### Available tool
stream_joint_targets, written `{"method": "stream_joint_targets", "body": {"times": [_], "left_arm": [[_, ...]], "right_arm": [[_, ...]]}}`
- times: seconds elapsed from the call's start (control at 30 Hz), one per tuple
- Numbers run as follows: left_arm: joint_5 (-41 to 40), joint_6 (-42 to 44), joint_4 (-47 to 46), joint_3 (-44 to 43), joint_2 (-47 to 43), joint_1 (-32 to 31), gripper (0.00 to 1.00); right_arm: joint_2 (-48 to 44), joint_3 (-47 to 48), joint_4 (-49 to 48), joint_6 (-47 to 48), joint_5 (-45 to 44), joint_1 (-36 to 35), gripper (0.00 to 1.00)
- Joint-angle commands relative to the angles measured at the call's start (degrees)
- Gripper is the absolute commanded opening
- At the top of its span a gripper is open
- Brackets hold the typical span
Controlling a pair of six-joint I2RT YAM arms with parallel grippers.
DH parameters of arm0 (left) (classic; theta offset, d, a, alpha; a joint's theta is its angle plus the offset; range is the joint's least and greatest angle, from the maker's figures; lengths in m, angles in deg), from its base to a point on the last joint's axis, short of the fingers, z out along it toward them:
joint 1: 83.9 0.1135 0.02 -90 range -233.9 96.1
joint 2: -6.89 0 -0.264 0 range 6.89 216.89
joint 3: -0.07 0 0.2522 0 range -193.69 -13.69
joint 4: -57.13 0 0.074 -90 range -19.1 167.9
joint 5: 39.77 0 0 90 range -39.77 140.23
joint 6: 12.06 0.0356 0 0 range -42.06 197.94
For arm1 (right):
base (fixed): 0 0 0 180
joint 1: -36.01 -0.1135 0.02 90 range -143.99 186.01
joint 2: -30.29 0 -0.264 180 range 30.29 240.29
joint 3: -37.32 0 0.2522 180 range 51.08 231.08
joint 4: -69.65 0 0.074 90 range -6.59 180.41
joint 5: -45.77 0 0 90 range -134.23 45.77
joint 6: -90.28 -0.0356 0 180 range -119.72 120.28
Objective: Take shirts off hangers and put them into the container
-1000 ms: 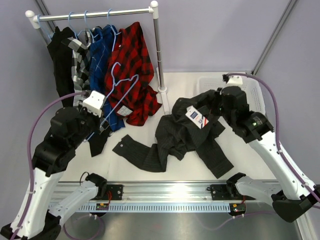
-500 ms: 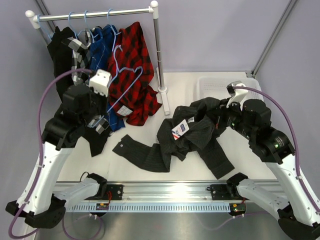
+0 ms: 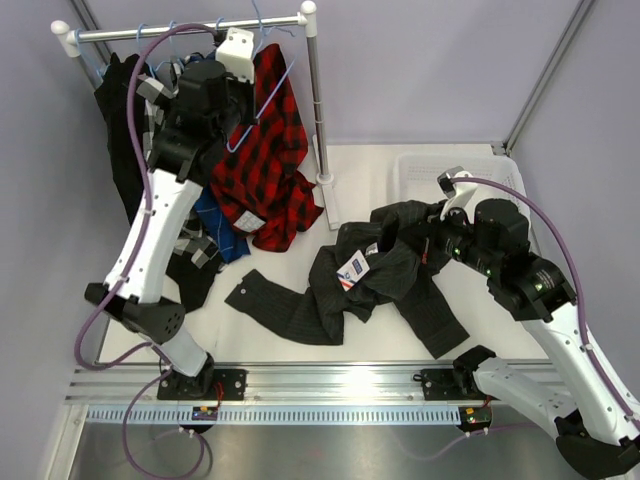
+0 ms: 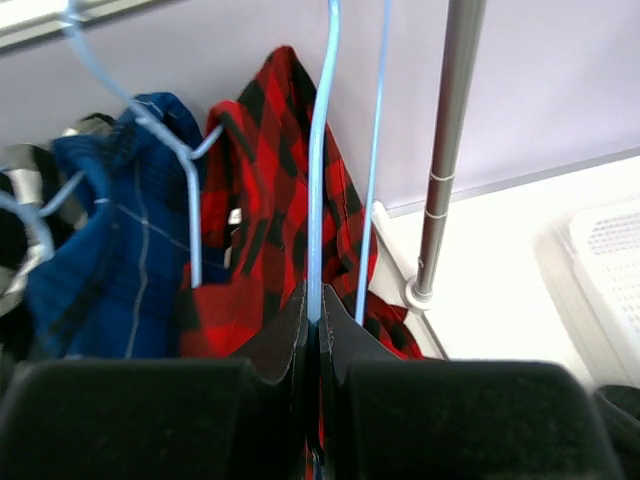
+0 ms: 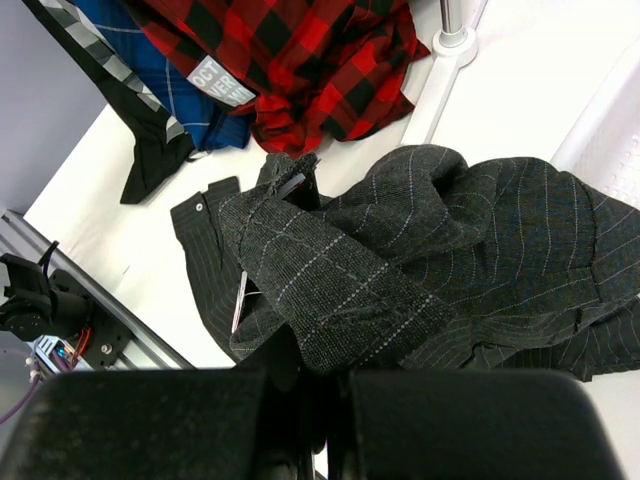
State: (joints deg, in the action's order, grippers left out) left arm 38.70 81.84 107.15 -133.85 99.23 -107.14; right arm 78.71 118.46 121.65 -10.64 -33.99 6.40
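My left gripper point(image 3: 243, 98) is raised to the clothes rail point(image 3: 190, 28) and shut on a bare light-blue hanger point(image 4: 318, 200); its wire runs straight up from between the fingers point(image 4: 318, 325). The red-black plaid shirt point(image 3: 265, 170), the blue shirt point(image 3: 210, 215), the black-white check shirt point(image 3: 150, 100) and a black one point(image 3: 120, 120) hang behind it. The charcoal grey shirt point(image 3: 375, 275) lies spread on the table. My right gripper point(image 3: 440, 235) is shut on a fold of that grey shirt point(image 5: 450, 230), lifted at its right end. The white container point(image 3: 405, 180) stands behind that hand.
The rail's upright post point(image 3: 318, 110) and its foot stand between the hanging shirts and the container. The plaid shirt's tail point(image 5: 300, 60) drapes onto the table. A metal track point(image 3: 330, 385) runs along the near edge. Grey walls close the back and sides.
My left arm has swung up from low beside the shirts to the rail, carrying the bare hanger. My right gripper has shifted a little with the grey shirt, and the shirt's tag moved left.
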Motion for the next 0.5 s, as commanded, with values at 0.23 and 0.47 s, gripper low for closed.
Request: {"method": "stream_joint_targets", "body": {"times": [0.23, 0.47], "left_arm": [[-2.27, -2.14, -5.4, -6.76, 9.97, 2.5, 0.0], [-0.95, -3.37, -5.66, -1.75, 10.41, 2.5, 0.15]], "right_arm": [[-0.52, -0.4, -1.33, 0.72, 1.54, -0.01, 0.0], [0.88, 0.21, 0.17, 2.04, 2.06, -0.01, 0.01]]}}
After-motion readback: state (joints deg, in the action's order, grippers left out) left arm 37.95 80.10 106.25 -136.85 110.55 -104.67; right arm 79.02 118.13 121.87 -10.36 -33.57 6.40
